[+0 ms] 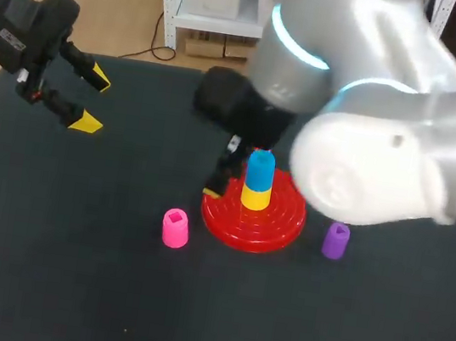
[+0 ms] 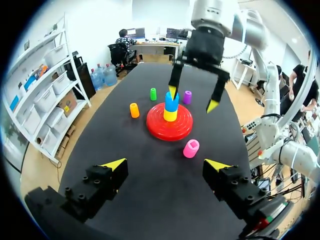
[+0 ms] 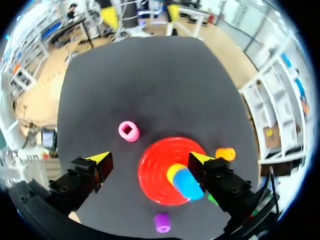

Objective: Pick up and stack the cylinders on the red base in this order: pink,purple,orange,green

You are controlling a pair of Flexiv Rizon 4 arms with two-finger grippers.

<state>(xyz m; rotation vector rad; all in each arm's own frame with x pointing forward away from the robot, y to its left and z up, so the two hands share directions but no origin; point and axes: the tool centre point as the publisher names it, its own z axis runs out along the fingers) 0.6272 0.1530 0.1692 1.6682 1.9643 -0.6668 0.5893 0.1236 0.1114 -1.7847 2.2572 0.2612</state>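
Right gripper [image 2: 192, 99] wide open, empty, apparently just above blue-on-yellow stack [image 1: 258, 179] on red base [image 1: 240, 234]. Left gripper [image 1: 92, 101] open, empty, well apart. Pink cylinder [image 1: 175, 227] on table beside base, unstacked. Likely next grasp.

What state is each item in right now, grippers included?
left gripper: open, empty, above the table.
right gripper: open, empty, over the red base.
red base: carries yellow cylinder with blue cylinder on top.
pink cylinder: upright on the table, unstacked.
purple cylinder: upright on the table, unstacked.
orange cylinder: on the table, unstacked.
green cylinder: on the table, unstacked.
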